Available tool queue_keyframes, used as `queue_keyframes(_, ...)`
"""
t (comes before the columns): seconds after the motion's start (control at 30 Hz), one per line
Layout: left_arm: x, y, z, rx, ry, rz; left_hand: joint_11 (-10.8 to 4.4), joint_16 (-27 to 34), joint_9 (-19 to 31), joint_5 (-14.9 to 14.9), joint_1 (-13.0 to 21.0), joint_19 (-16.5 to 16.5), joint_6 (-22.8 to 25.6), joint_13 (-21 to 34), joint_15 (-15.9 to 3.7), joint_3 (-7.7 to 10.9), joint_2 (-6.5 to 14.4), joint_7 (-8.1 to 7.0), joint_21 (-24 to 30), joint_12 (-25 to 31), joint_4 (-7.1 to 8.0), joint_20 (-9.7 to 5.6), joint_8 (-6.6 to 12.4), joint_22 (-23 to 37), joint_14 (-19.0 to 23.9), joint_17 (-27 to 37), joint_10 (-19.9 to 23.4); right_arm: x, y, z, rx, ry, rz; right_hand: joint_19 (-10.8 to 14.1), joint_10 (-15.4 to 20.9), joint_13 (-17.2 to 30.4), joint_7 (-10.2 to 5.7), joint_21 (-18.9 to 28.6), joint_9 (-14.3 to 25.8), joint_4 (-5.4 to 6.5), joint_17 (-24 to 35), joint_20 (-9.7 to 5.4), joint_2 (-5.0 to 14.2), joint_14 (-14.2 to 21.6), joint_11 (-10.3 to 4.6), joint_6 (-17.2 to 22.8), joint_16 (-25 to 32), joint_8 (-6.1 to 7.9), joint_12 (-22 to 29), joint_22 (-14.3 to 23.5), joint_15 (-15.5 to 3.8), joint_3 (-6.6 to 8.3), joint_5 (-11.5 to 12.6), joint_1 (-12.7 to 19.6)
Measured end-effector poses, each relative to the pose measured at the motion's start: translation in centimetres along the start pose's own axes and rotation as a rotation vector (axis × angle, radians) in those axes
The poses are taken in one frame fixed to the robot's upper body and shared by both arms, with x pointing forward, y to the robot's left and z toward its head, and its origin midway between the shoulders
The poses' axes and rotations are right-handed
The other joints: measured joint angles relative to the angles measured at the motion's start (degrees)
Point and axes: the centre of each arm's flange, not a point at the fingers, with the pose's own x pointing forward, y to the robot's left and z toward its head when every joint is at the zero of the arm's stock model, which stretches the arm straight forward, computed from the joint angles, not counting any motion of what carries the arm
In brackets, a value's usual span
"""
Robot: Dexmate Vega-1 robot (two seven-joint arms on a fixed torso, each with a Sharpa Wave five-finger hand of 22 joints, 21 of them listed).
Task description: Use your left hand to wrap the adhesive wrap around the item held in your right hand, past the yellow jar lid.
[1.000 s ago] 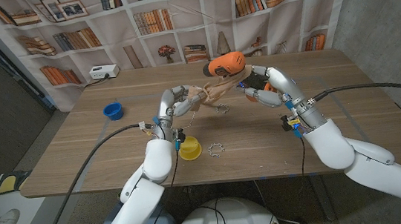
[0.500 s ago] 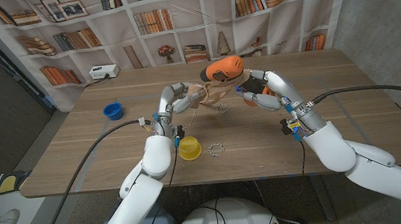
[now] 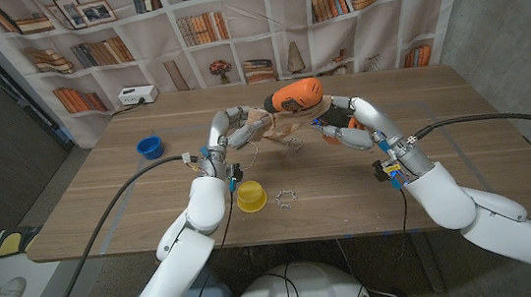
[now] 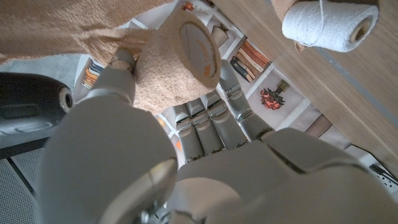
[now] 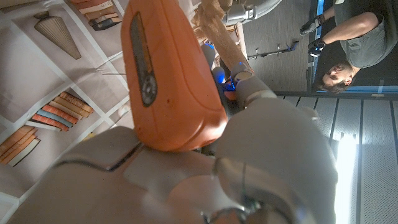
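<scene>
I've swung my left robot hand (image 3: 229, 132), gripping the tan adhesive wrap roll (image 4: 180, 59), closer round the orange power drill (image 3: 296, 95) clutched in my right robot hand (image 3: 342, 126), so wrapping advances.

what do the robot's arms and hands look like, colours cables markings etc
Both arms have glossy white rounded shells. The left hand and right hand have silver-grey jointed fingers. Each wrist carries small blue and yellow fittings, and a thick black cable trails off each forearm.

The head view looks down from above over the wooden table (image 3: 152, 195) toward a bookshelf backdrop (image 3: 223, 24). Each wrist view sits very close behind its own hand, turned over. All three share the tan adhesive wrap (image 3: 278, 125) (image 4: 168, 68) (image 5: 214, 25).
</scene>
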Motion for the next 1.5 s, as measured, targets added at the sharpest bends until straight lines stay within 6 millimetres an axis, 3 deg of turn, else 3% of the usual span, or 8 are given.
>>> queue_keyframes(0.6, 0.6, 1.6, 0.7, 0.034, -0.021, 0.019, -0.22, 0.0, 0.0, 0.0, 0.1, 0.0, -0.2, 0.3, 0.11, 0.56, 0.3, -0.09, 0.0, -0.2, 0.56, 0.0, -0.13, 0.0, -0.1, 0.3, -0.2, 0.1, 0.4, 0.0, 0.004, -0.002, 0.088, -0.5, 0.0, 0.0, 0.0, 0.6, 0.0, 0.0, 0.0, 0.1, -0.02, 0.0, 0.0, 0.0, 0.0, -0.07, 0.0, 0.0, 0.0, 0.0, 0.0, 0.0)
queue_keyframes(1.5, 0.8, 2.3, 0.6, 0.038, -0.024, 0.012, -0.21, -0.1, 0.5, -0.2, 0.1, -0.3, -0.5, 0.3, -0.2, 0.71, 0.3, -0.09, 0.0, -0.3, 0.7, 0.3, -0.26, 0.0, -0.4, 0.3, -0.2, 0.7, 0.9, 0.1, -0.031, 0.007, 0.158, -0.5, 0.0, 0.0, 0.0, 0.6, 0.0, 0.0, -0.2, 0.09, -0.31, 0.0, 0.0, 0.0, 0.0, 0.23, -0.1, 0.0, 0.0, 0.0, 0.0, -0.3)
